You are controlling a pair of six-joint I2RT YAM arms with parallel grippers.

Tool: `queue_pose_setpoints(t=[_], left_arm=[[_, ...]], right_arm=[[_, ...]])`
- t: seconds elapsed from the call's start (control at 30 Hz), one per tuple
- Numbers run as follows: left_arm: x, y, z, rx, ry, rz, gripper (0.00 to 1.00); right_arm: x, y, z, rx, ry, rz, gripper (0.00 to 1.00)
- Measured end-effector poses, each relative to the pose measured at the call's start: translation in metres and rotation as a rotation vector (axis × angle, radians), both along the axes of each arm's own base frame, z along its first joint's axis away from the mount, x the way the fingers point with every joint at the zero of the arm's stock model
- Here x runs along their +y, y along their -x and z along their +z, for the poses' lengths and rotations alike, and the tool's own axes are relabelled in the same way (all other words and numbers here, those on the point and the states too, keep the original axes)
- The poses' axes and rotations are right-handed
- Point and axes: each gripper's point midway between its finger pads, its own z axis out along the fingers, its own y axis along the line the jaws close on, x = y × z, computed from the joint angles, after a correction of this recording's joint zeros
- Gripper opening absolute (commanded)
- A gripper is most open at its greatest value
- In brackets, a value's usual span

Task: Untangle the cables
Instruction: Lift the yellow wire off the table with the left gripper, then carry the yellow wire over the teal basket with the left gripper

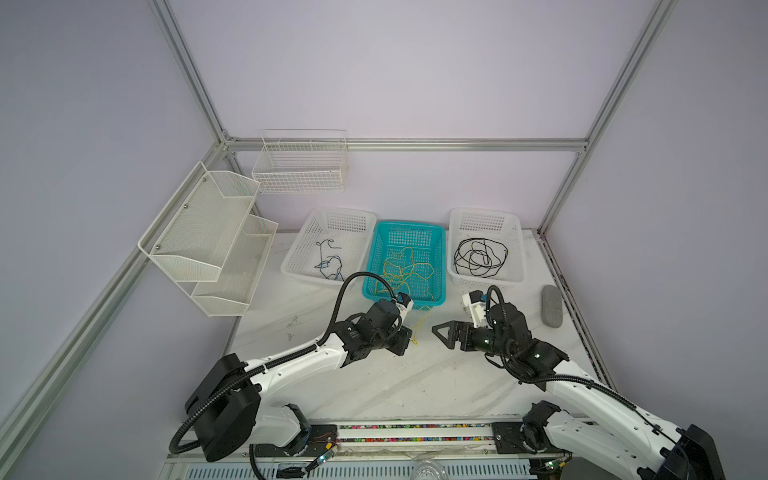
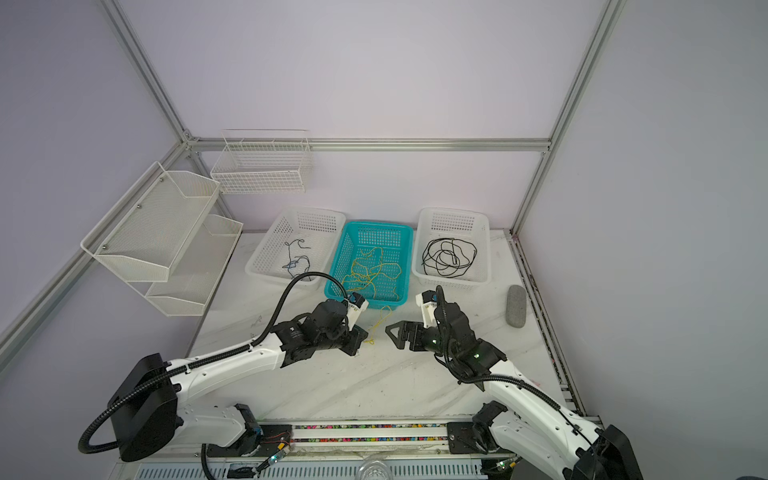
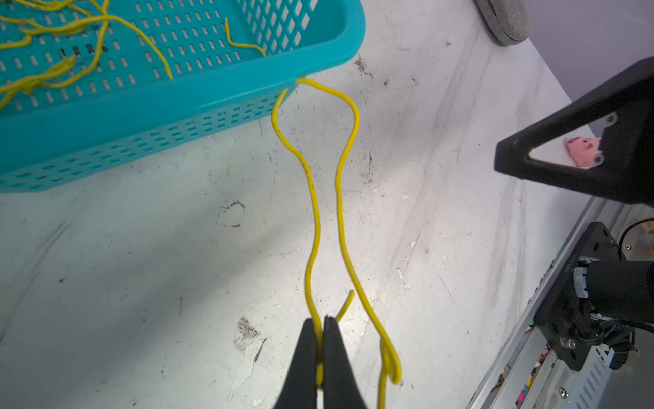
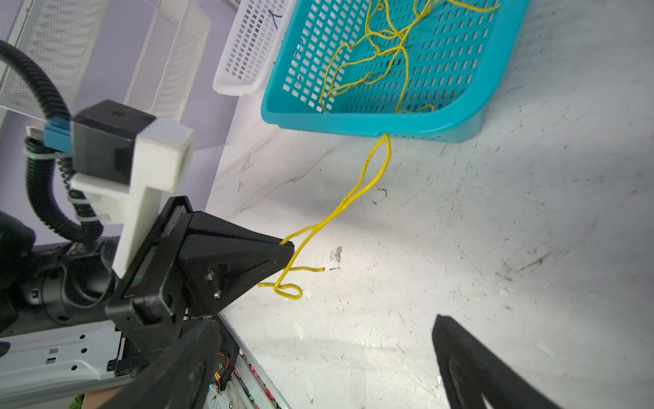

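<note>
The left tool [image 3: 322, 320] clamps a yellow cable [image 3: 313, 198] trailing over the teal basket [image 3: 212, 85] rim onto the counter [image 3: 141, 283]; other yellow cables [image 4: 402, 51] lie in the basket; the right tool [image 1: 440, 336] stands released nearby

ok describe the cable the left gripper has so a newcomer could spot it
Find the one teal basket. A yellow cable loops out over its near rim onto the table, pinched in the left gripper. The other yellow cables stay inside the basket.
</note>
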Motion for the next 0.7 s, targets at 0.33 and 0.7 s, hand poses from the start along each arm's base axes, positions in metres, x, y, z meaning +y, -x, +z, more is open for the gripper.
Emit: queue_pose_setpoints(t=[0.33,0.7], left_arm=[[0.012,-0.027,0.023,-0.113,-0.148,0.034,0.0],[-0.014,-0.061,0.059,-0.184,-0.151,-0.018,0.0]], right_arm=[[0.002,0.006,-0.005,0.013,-0.005,0.033,0.97],[0.003,0.007,-0.005,0.0,0.0,0.045,0.97]])
